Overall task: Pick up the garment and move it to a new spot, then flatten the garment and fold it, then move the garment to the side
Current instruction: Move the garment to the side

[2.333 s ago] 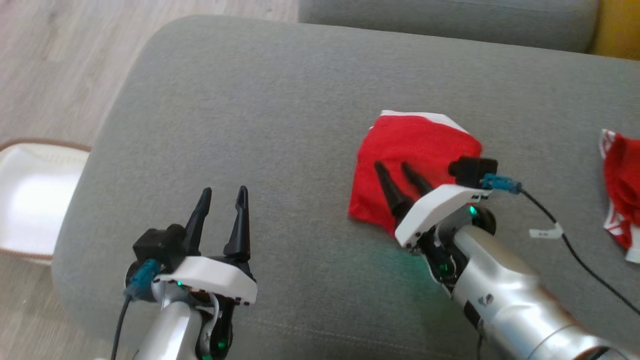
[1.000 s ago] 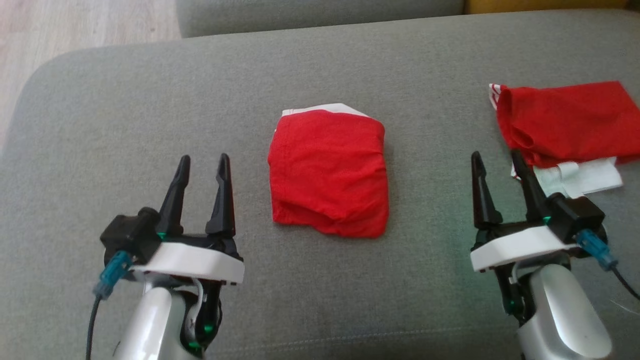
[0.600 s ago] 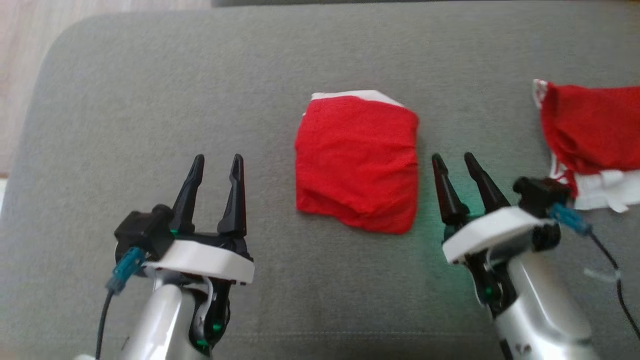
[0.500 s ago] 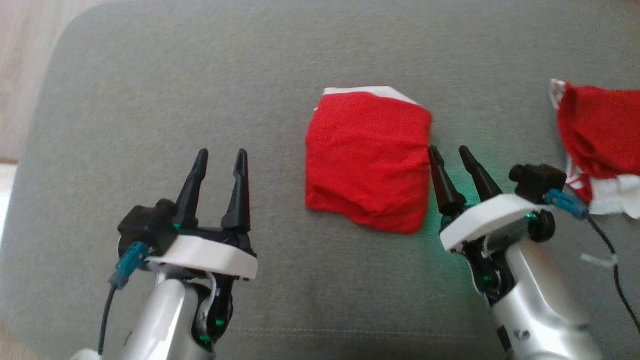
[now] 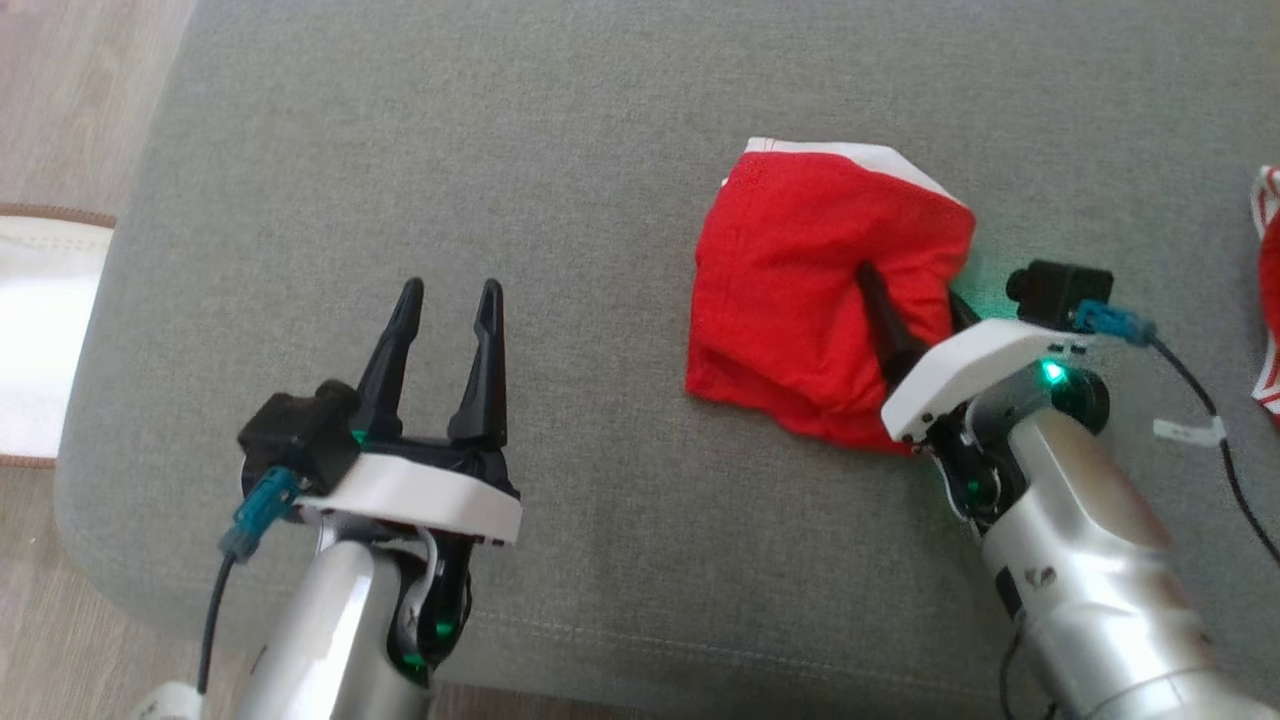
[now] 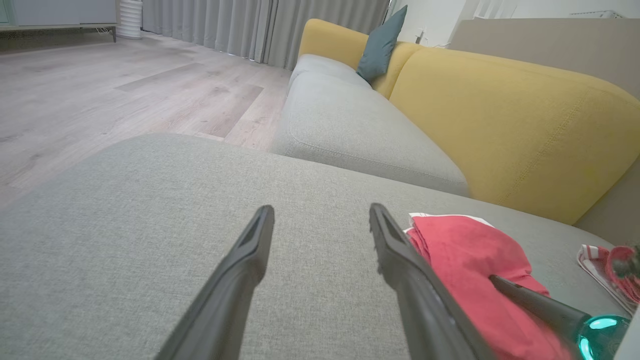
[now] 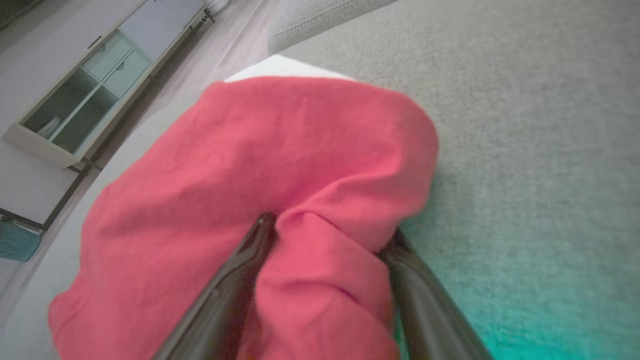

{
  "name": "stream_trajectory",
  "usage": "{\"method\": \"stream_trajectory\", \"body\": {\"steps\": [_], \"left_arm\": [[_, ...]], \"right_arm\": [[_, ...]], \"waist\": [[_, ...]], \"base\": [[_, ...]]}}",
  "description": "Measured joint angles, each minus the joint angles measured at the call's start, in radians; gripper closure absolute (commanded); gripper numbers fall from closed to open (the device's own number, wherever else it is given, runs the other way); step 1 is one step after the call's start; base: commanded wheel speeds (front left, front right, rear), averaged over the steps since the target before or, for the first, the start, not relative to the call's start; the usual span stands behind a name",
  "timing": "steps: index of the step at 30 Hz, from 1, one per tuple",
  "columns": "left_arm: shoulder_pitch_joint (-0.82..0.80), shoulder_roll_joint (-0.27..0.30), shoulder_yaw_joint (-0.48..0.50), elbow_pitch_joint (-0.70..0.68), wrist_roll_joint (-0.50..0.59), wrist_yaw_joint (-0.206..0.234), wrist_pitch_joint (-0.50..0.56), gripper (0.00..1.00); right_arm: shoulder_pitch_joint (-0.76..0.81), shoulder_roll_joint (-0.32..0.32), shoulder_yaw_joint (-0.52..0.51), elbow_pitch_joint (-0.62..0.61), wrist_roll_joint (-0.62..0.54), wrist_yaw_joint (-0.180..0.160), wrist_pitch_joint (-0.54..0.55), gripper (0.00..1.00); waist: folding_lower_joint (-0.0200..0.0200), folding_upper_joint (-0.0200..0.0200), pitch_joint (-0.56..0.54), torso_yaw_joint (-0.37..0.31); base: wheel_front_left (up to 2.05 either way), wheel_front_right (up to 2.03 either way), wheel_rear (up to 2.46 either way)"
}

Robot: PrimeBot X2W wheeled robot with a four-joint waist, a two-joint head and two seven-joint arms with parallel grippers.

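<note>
My left gripper (image 5: 451, 290) hovers over the grey cushion (image 5: 600, 150), its two fingers spread apart with nothing between them. To its right the folded red garment (image 5: 790, 300) lies on the same cushion, a white edge showing at its far side. My right gripper (image 7: 330, 227) stands wide apart astride the garment's right edge, a bunched fold between the fingers. Another red cloth (image 5: 1268, 300) lies at the far right.

Matt red cloth garment (image 5: 800, 300) on coarse-woven grey fabric cushion (image 5: 500, 150)
</note>
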Motion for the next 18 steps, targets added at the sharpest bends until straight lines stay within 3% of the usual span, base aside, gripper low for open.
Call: {"method": "stream_trajectory", "body": {"steps": [5, 6, 7, 11, 18], "left_arm": [[-0.01, 0.0, 0.0, 0.0, -0.009, 0.001, 0.0, 0.0], [-0.01, 0.0, 0.0, 0.0, -0.009, 0.001, 0.0, 0.0], [-0.011, 0.0, 0.001, 0.001, -0.009, 0.001, 0.0, 0.0], [-0.017, 0.0, 0.002, 0.003, -0.009, 0.001, 0.0, 0.0], [-0.021, 0.0, 0.012, 0.003, -0.007, 0.0, 0.0, 0.0]], "right_arm": [[-0.039, -0.003, 0.023, 0.049, -0.012, 0.0, -0.013, 0.01], [-0.045, -0.003, 0.029, 0.057, -0.01, 0.0, -0.014, 0.71], [-0.053, -0.003, 0.039, 0.064, -0.009, 0.0, -0.018, 1.0], [-0.076, -0.004, 0.065, 0.102, -0.043, 0.0, -0.045, 1.0], [-0.077, -0.029, 0.114, 0.126, -0.204, 0.0, -0.1, 1.0]], "waist": [[0.0, 0.0, 0.011, 0.001], [0.0, 0.0, 0.012, -0.001], [0.0, 0.0, 0.012, -0.003], [0.0, 0.0, 0.008, -0.021], [0.0, 0.0, -0.014, -0.073]], "base": [[0.0, 0.0, 0.0], [0.0, 0.0, 0.0], [0.0, 0.0, 0.0], [0.0, 0.0, 0.0], [0.0, 0.0, 0.0]]}}
